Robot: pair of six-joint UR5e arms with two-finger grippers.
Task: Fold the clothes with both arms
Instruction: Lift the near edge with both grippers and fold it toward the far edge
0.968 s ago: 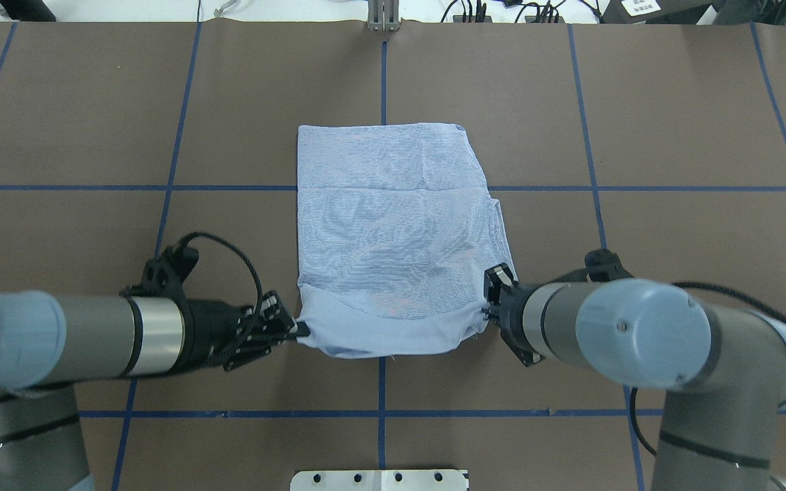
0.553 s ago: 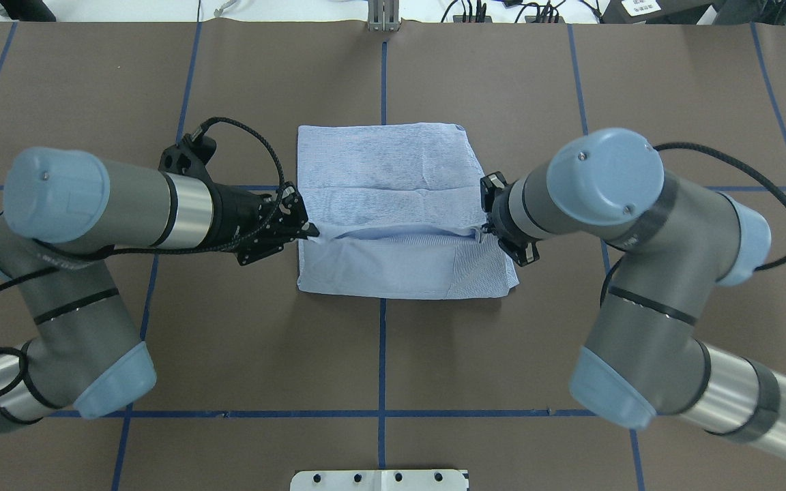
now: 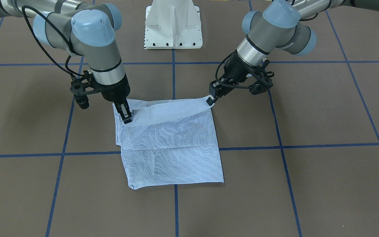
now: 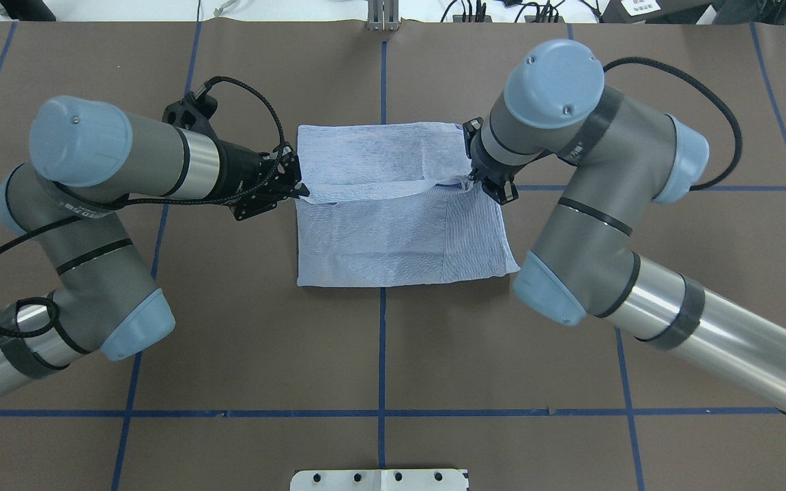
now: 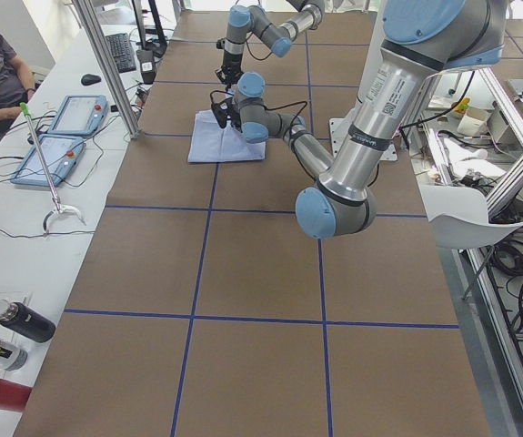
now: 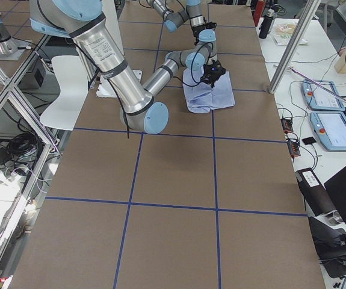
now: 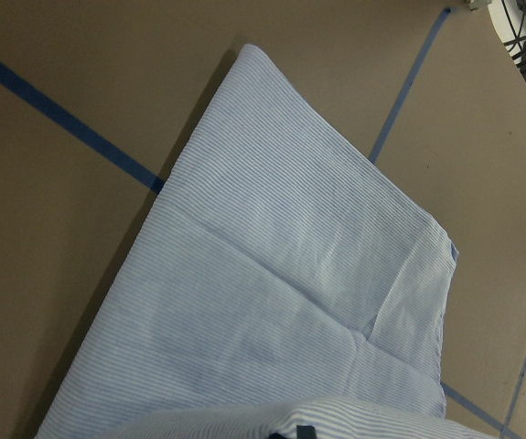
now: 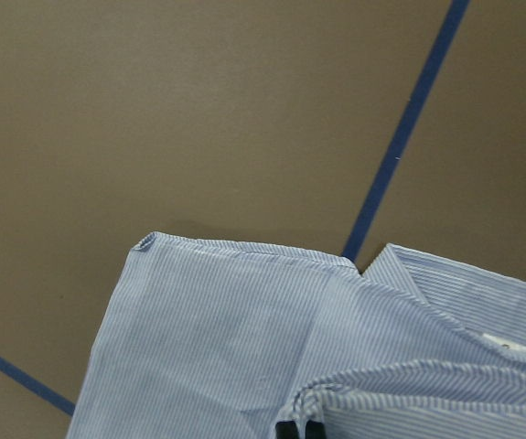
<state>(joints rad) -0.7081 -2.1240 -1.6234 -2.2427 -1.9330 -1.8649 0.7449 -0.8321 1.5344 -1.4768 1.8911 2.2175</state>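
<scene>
the shirt (image 4: 400,239) lies in the middle of the surface (image 4: 243,327), already down to a compact rectangle, so most of the folding looks done; the left gripper (image 4: 303,192) has its jaws pinched on a raised edge at the shirt's 9 o'clock side; the right gripper (image 4: 473,181) is clamped on the same edge at 3 o'clock; that lifted band hangs between them about halfway across, with the part toward 12 o'clock uncovered; probably left to do: carry the flap to the 12 o'clock edge, lay it flat, let go
</scene>
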